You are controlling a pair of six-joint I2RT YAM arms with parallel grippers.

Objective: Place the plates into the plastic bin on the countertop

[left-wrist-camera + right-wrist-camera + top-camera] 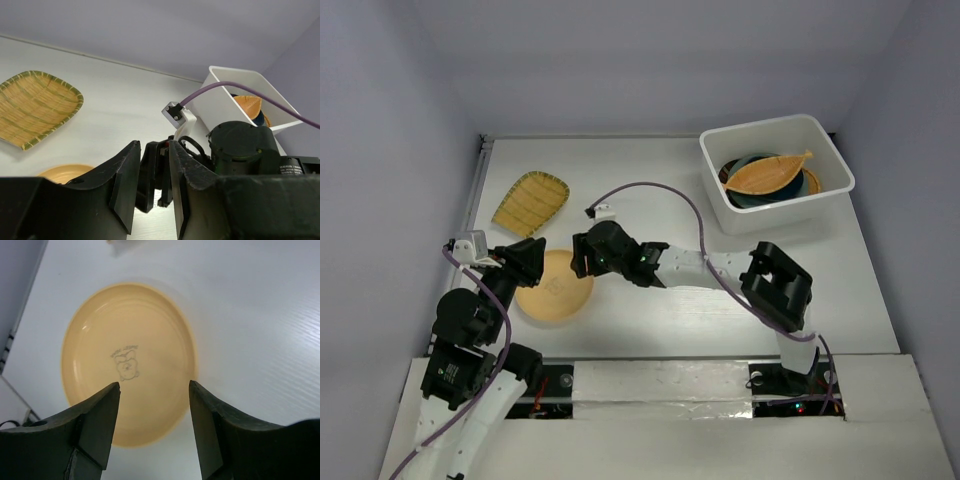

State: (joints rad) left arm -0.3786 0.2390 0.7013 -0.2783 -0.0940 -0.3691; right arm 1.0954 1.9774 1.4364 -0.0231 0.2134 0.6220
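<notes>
Your right pincer (155,390) hangs over the plain yellow-orange round plate (130,360), jaws apart and gripping nothing; the plate lies flat on the table (650,310) near its near left corner. Your left pincer (154,165) is near that plate's left rim, jaws a narrow gap apart and empty. The yellow ribbed plate (530,200) lies by the left edge, and the plastic bin (780,212) at the far right corner holds the orange boat-shaped plate (767,173) on top of darker plates (748,196).

Plain yellow-orange plate (127,365), yellow ribbed plate (530,202), white bin (790,212), orange boat-shaped dish (767,173)
</notes>
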